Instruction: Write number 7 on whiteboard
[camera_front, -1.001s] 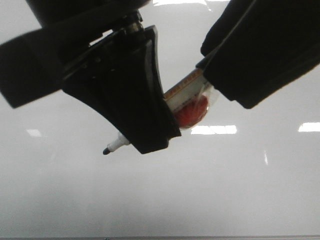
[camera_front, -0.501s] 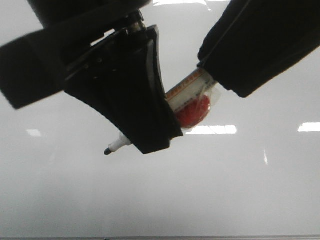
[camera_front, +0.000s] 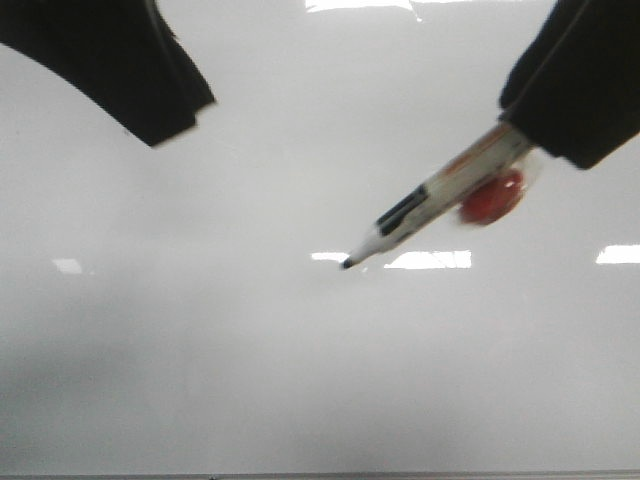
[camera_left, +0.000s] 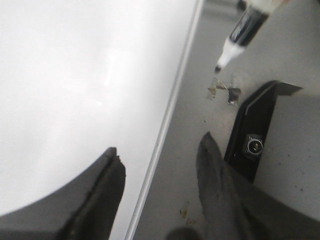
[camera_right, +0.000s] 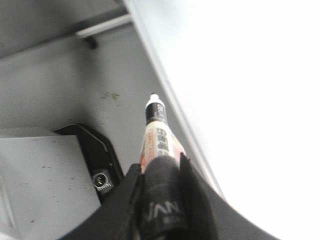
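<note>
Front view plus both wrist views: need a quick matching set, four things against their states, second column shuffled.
Things:
1. left gripper
2. right gripper
3. marker
4. whiteboard

States:
A. shut on the marker's barrel
B. glossy, with bright glare patches and no ink line to be seen
C. open, with nothing between its fingers
D. uncapped, dark tip slanting down toward the board

Pairs: 1-C, 2-A, 3-D, 4-B
</note>
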